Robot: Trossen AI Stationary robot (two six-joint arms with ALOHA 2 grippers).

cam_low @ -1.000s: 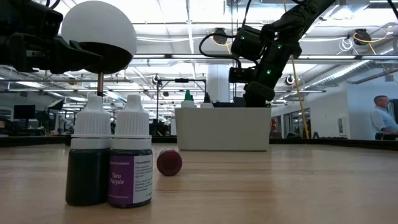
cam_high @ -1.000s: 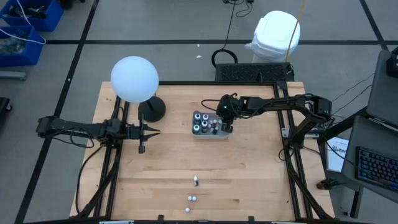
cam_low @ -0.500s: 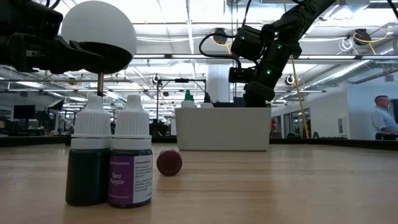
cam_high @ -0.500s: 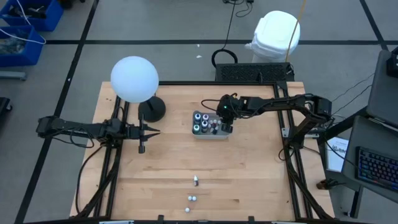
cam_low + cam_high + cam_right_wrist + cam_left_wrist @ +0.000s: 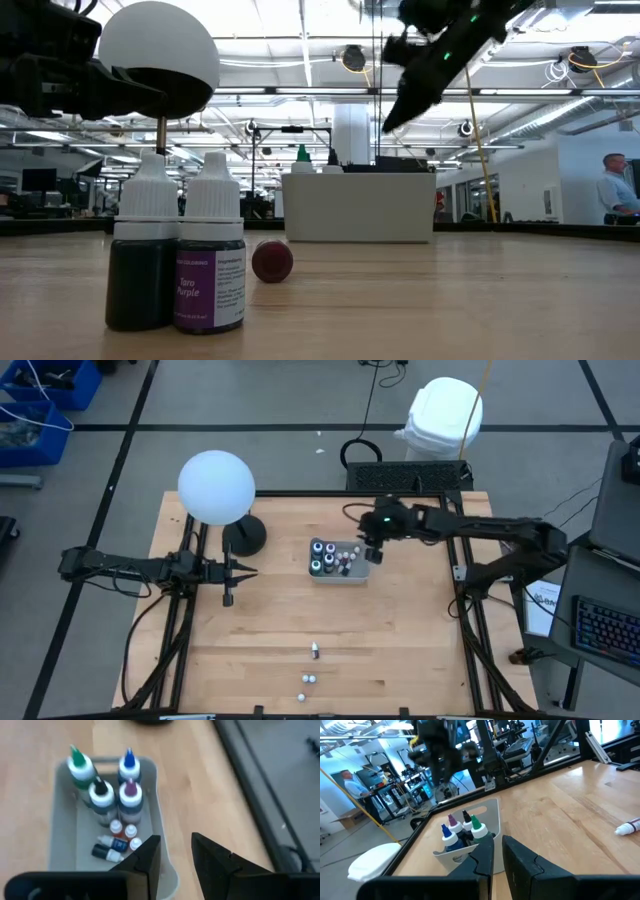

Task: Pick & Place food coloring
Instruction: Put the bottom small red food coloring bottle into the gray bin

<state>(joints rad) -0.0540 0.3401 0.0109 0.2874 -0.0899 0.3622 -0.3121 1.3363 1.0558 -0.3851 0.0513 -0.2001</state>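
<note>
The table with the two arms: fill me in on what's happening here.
The right end effector hangs above the grey tray, fingers apart and empty. The tray holds four bigger bottles with coloured tips and a few small vials. Four more food coloring bottles sit near the table's front edge, not yet collected. The left end effector waits over the table's left side, holding nothing.

The grey tray (image 5: 339,575) sits mid-table (image 5: 400,650), four tall dropper bottles (image 5: 106,785) standing crowded at one end and small vials (image 5: 117,842) lying at the other. Bare wood lies all around the tray. Near the front edge, three loose bottles (image 5: 311,665) stand and one lies on its side; a globe lamp (image 5: 217,490) blocks the back-left corner.
</note>
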